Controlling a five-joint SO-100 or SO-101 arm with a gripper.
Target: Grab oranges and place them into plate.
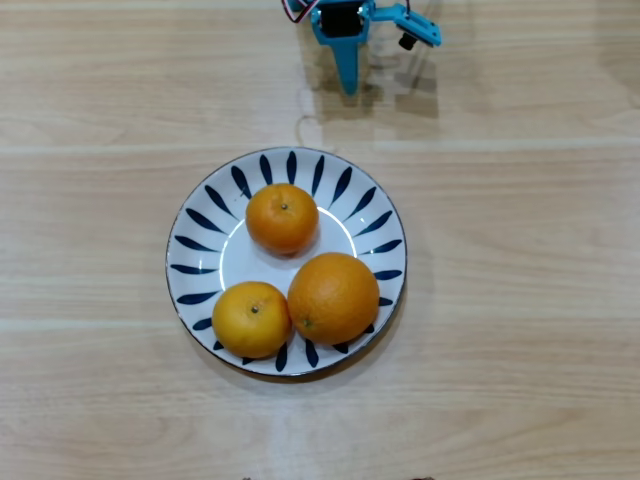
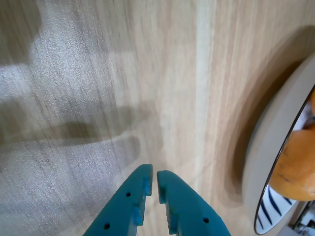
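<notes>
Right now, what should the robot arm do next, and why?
Probably just pull back and rest. All three oranges already sit on the plate, and none shows on the table. The gripper holds nothing, its jaws nearly closed, off the plate's rim.

3 oranges (image 1: 283, 218) (image 1: 333, 298) (image 1: 251, 319) on blue-leaf white plate (image 1: 200, 262), biggest at right.

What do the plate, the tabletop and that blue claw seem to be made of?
The plate looks like glazed ceramic: glossy white with painted dark blue strokes and a soft highlight. The tabletop looks like light wood or a wood-look laminate, with visible grain lines; which one is unclear. The end effector looks like matte teal plastic, possibly printed, with small holes.
</notes>
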